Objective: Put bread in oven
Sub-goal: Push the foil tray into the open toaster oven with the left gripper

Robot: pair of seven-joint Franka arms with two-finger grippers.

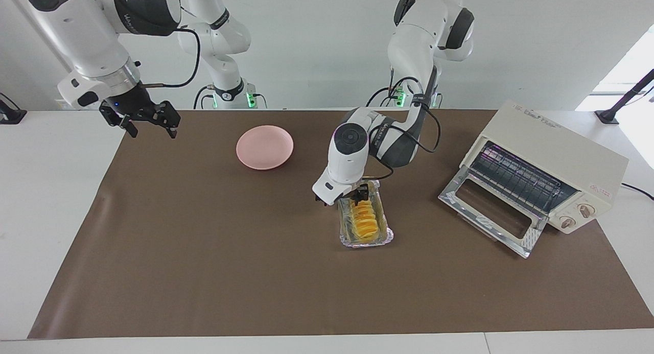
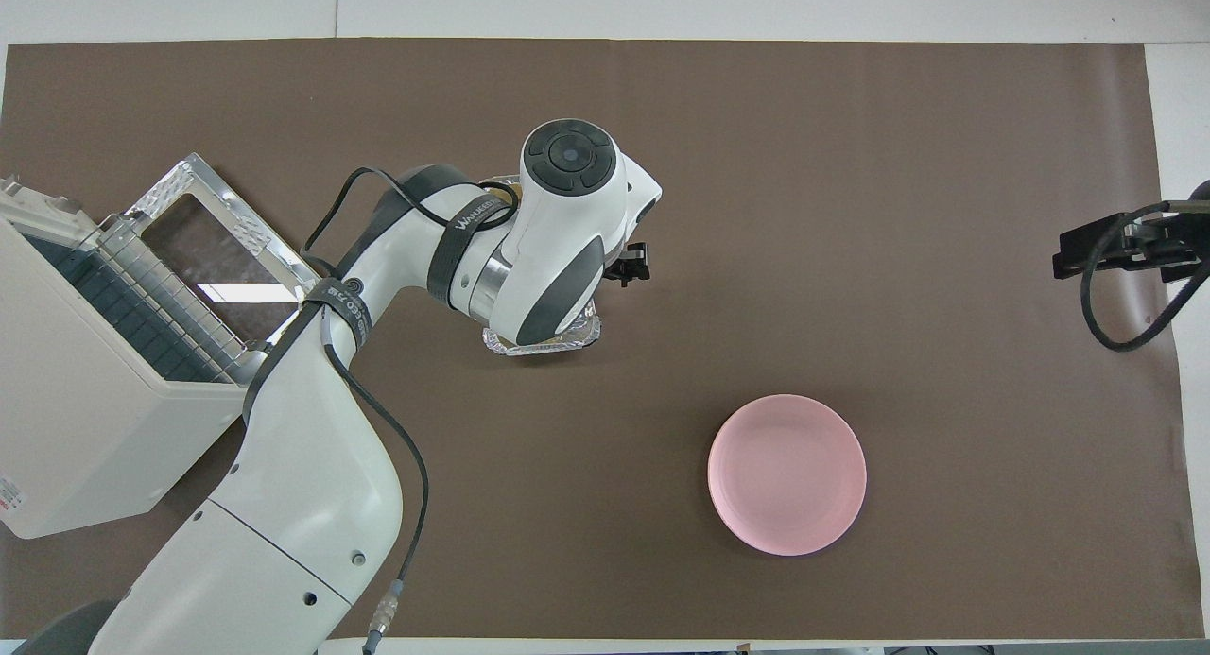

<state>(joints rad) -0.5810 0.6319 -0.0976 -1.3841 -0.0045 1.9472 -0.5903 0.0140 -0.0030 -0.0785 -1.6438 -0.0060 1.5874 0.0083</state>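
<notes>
Bread (image 1: 364, 219): small golden-yellow loaf, elongated, with crosswise ridges like stacked slices. It lies in a crinkled silver foil tray (image 1: 387, 236) near the middle of the brown mat (image 1: 204, 272), its long axis running toward and away from the robots. From overhead the loaf is hidden under the arm; only the tray's nearer rim (image 2: 539, 346) and a bit of its far end show.

Oven (image 1: 557, 162): cream-white box at the left arm's end of the table, set at an angle. The glass door (image 1: 493, 211) is dropped open onto the mat, the wire rack (image 1: 521, 180) is visible inside, and two round knobs (image 1: 576, 215) sit at the corner farthest from the robots. Bare mat lies between the tray and the door's edge. A pink plate (image 1: 264, 147) sits nearer to the robots than the tray, toward the right arm's end, well apart from it. The strip of mat farthest from the robots carries nothing.

Left arm: reaches out from its base, elbow bent, wrist turned down. The left gripper (image 1: 360, 196) is at the tray's long side toward the right arm, its fingers apart over that side's rim; whether they press on the bread I cannot tell.

Right arm waits: the right gripper (image 1: 150, 123) hangs raised near the middle of the mat's edge at its own end, fingers spread apart, holding nothing.
</notes>
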